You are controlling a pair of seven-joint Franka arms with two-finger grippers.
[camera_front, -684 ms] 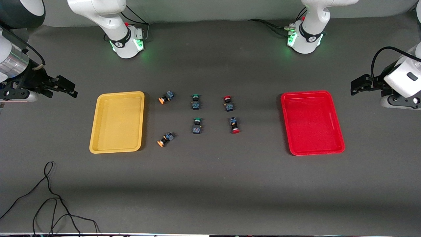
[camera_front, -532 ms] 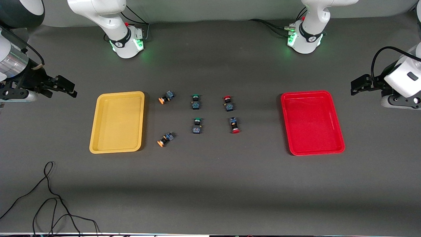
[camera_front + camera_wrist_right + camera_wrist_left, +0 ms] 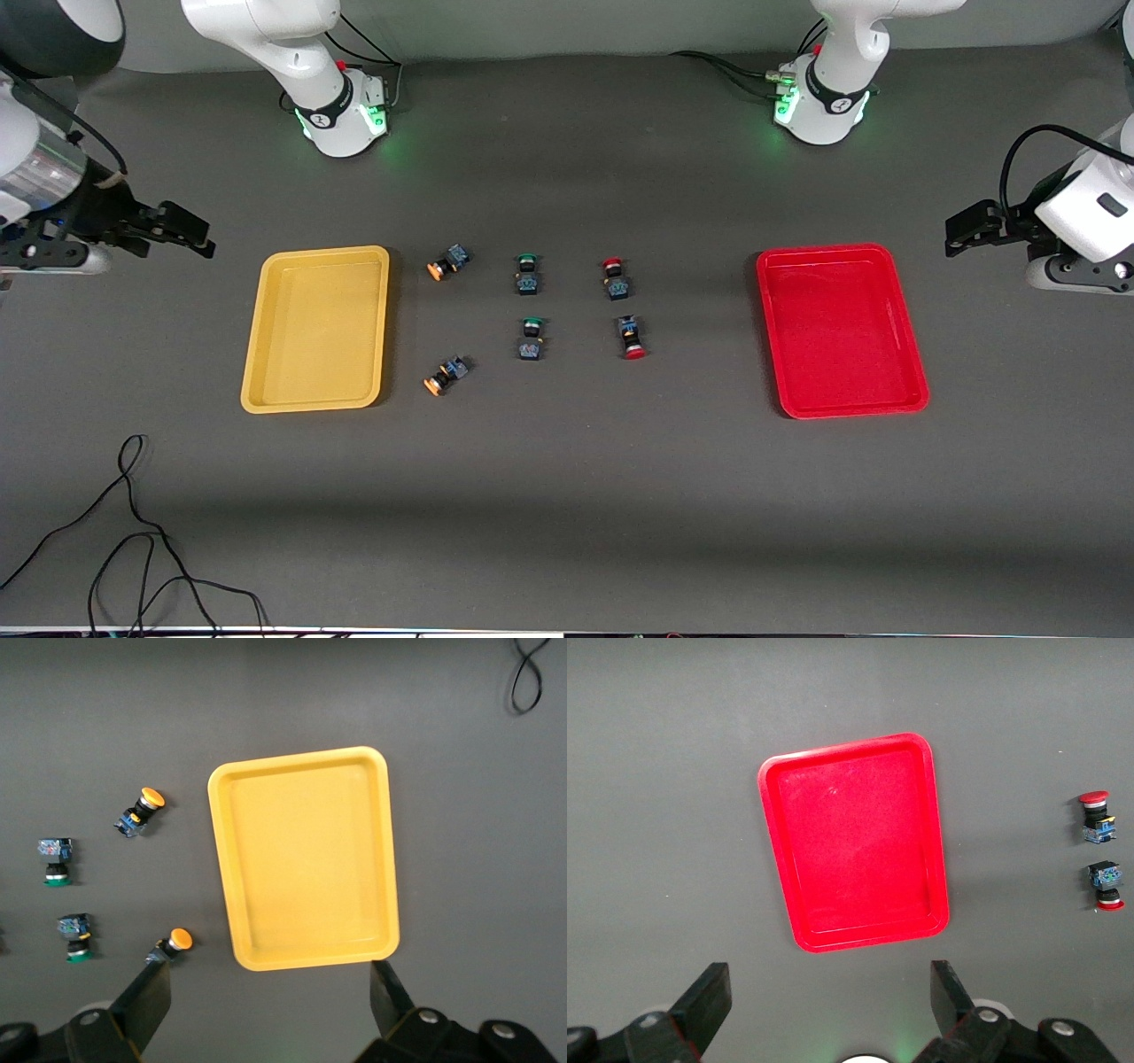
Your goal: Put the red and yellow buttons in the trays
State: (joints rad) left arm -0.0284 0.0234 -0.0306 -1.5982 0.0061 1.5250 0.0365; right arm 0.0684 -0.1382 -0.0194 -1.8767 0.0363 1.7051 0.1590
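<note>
Nothing picked yet: both trays empty, yellow tray (image 3: pixel 316 330) and red tray (image 3: pixel 840 330), four red and yellow buttons (image 3: pixel 446 261) lying between them. Right gripper (image 3: pixel 182 232) and left gripper (image 3: pixel 967 227) hover spread at the table ends; drop straight over one cap, pinch the body

From my station, the left arm (image 3: pixel 1085 221) runs off the picture's edge at three o'clock, the right arm (image 3: pixel 35 168) at nine.

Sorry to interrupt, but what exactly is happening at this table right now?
Nothing is being handled yet. Both open grippers are in the air: the right gripper past the yellow tray, the left gripper past the red tray. Both trays hold nothing; the orange-yellow, red and green buttons lie on the table between them.
</note>
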